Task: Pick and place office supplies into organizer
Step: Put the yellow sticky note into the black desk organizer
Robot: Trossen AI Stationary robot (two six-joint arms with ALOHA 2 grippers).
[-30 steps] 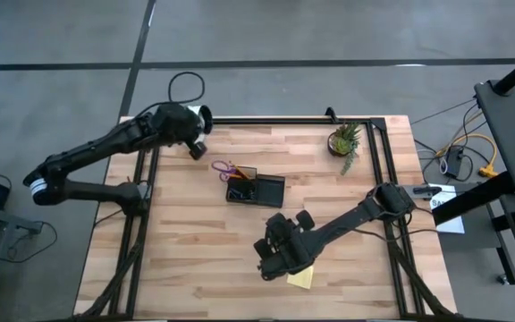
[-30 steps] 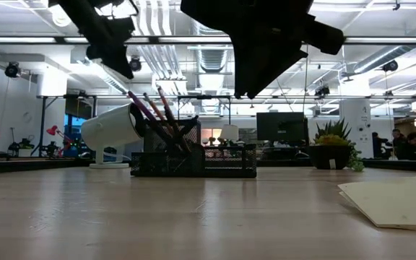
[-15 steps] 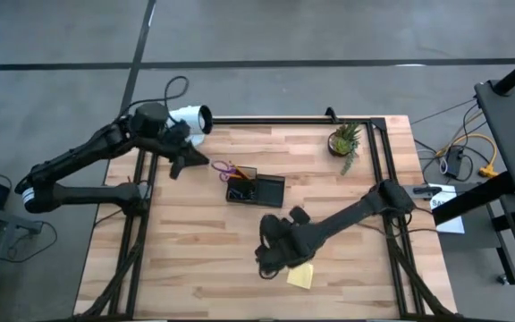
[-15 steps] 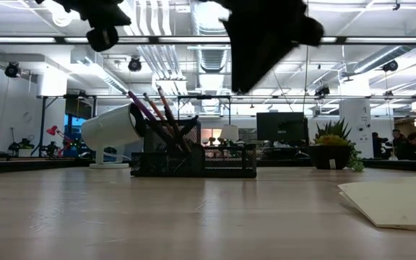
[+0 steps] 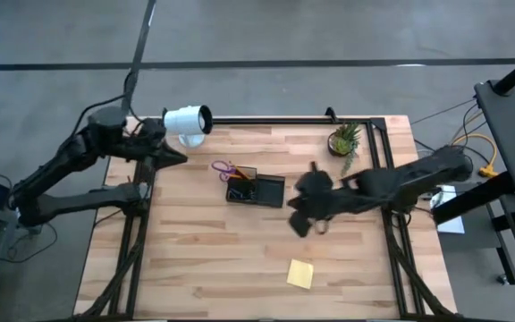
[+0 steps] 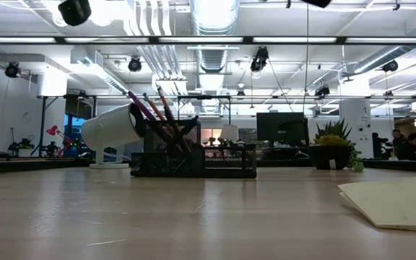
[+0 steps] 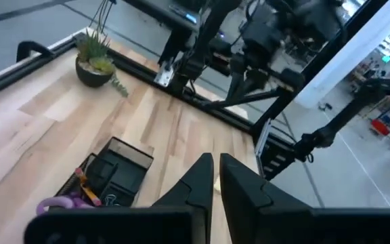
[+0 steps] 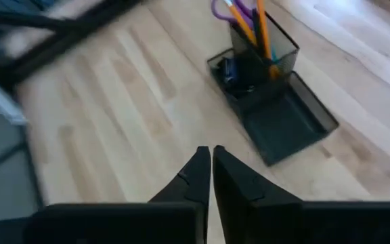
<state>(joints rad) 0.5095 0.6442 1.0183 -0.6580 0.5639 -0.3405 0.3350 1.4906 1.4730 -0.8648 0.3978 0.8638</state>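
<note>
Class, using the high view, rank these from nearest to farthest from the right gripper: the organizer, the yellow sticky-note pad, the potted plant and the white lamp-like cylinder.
Measured from the right gripper, near the table's middle:
1. Organizer, just toward the left arm's side.
2. Yellow sticky-note pad, by the near edge, and potted plant, by the far edge: too close to call.
3. White lamp-like cylinder, at the far left corner.

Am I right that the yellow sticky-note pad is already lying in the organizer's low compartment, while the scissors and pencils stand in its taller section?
Not quite. The high view shows the yellow sticky-note pad lying on the bare table, well apart from the organizer, whose low compartment looks empty in the right wrist view. The rest holds: the scissors and pencils stand in the taller section.
</note>
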